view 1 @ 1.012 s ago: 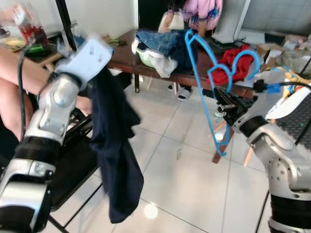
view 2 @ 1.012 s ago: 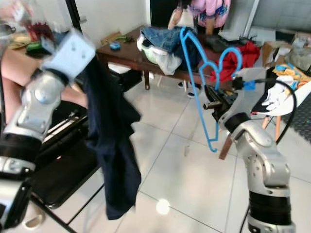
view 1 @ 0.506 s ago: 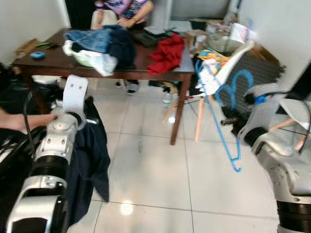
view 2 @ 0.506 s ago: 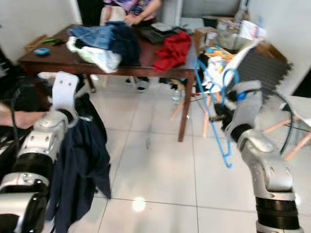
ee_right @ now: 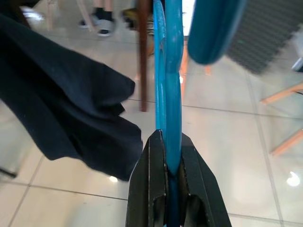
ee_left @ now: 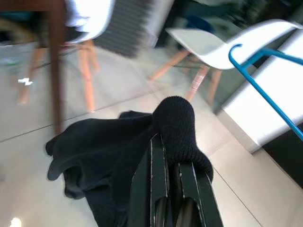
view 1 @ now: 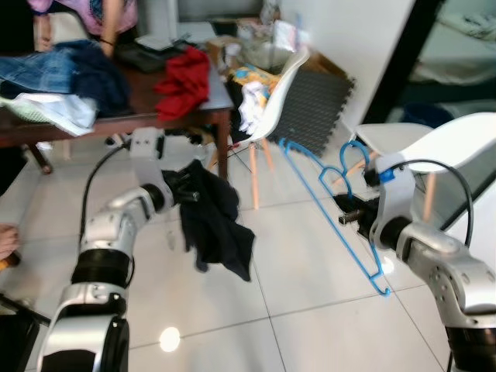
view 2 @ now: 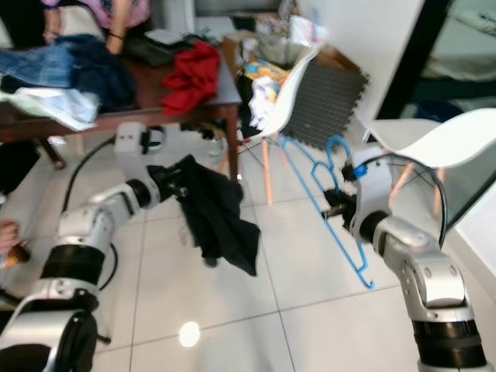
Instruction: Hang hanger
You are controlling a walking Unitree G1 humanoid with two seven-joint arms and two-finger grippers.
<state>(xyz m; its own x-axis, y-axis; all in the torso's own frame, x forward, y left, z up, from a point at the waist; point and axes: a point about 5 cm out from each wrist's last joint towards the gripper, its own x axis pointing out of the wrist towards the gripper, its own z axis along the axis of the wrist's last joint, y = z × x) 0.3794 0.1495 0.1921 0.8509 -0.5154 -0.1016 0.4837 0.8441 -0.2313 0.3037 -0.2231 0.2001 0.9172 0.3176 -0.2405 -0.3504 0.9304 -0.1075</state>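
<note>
With the right gripper (ee_right: 171, 177) jaws clamped on the blue hanger (view 1: 333, 205) and the left gripper (ee_left: 171, 189) jaws pinching the dark garment (view 1: 213, 221), the robot should keep both grips firm and the hanger clear of the white chair (view 1: 422, 147) on the right.

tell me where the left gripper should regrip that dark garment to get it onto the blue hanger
Judging by the drape, near the collar or shoulder edge at the top of the dark garment, coming from above. The left gripper pinches one bunched fold, so the cloth hangs in a clump. The blue hanger sits tilted in the right gripper.
</note>
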